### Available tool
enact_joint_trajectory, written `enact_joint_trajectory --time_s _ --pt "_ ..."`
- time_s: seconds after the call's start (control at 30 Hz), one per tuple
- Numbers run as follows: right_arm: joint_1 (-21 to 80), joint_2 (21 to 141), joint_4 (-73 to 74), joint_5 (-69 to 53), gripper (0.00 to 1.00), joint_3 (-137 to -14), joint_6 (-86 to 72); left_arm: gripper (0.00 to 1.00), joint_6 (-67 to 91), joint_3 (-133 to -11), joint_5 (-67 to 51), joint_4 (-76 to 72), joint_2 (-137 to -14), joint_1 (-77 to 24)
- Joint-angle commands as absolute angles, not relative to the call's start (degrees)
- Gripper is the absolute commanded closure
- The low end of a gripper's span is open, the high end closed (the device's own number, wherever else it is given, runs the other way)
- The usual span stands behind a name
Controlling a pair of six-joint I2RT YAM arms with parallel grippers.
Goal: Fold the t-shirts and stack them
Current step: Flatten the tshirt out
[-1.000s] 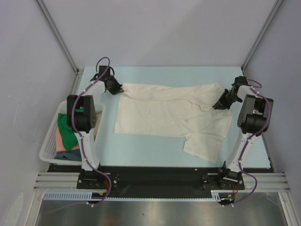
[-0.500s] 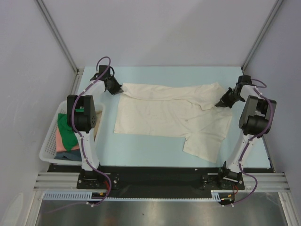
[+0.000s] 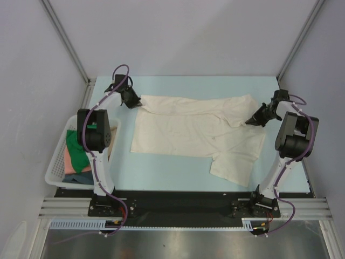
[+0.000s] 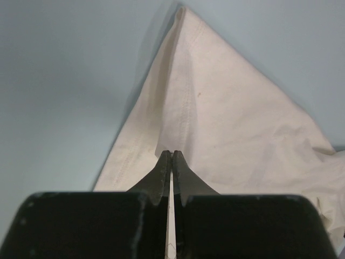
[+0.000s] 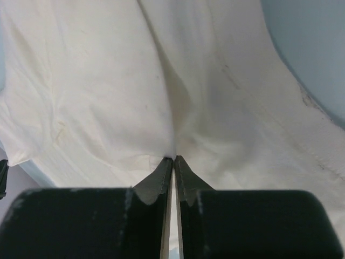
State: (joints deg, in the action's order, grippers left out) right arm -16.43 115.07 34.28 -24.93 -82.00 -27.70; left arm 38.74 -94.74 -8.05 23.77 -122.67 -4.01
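The left jaws are pressed together on the hem of the cream t-shirt. The left wrist view shows a thin line of cloth running between them, and the fabric fans away from the tips to a pointed corner. The right jaws are also closed. In the right wrist view they nip a small gathered fold of the same shirt, with creases spreading out from the tips. From above, the left pinch sits at the far-left corner of the shirt and the right pinch at its far-right edge. The cloth between the two runs fairly straight along the far side.

The cream t-shirt lies spread on the light-blue desk. It is still rumpled, with one flap hanging toward the near edge on the right side. Its far side has been folded over toward the near side, but no stack has been started. The green t-shirt, the salmon pink one and the dark blue one are bunched in the white lattice basket beside the left arm. I judge the task to be near its beginning: the first shirt is already being folded, and three more are waiting.

Compared with a second ago, the left arm has stayed where it was. The right wrist has shifted slightly outward toward the desk's right edge, and its jaws, which were apart then, have now shut on the cloth. The shirt's outline has hardly changed.
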Motion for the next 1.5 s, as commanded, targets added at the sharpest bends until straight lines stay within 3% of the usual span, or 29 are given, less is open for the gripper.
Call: enact_joint_trajectory --time_s 0.0,0.4,0.8,1.23,1.33,1.47 --pt "-17.49 113.47 31.31 -26.71 0.90 -77.63 -29.09 1.00 37.18 -95.28 -7.65 23.82 -118.65 -4.92" --pt "-18.46 113.91 26.37 -30.59 0.68 -73.74 -28.74 1.00 37.44 -95.98 -7.91 23.73 -119.09 -5.10" --pt "-19.77 110.49 21.81 -31.91 0.62 -65.41 -34.71 1.00 37.35 -95.54 -7.65 23.99 -118.74 -5.10" --pt "-22.06 112.41 7.57 -39.19 0.64 -60.03 -45.35 1.00 37.44 -95.36 -7.56 23.99 -118.39 -5.01" --pt "-22.24 112.59 7.03 -39.29 0.70 -60.47 -46.05 1.00 37.27 -95.54 -7.56 24.17 -118.39 -5.10" --pt "-22.50 110.84 9.05 -39.02 0.90 -61.96 -45.62 1.00 37.09 -95.62 -7.12 24.17 -118.30 -5.10"
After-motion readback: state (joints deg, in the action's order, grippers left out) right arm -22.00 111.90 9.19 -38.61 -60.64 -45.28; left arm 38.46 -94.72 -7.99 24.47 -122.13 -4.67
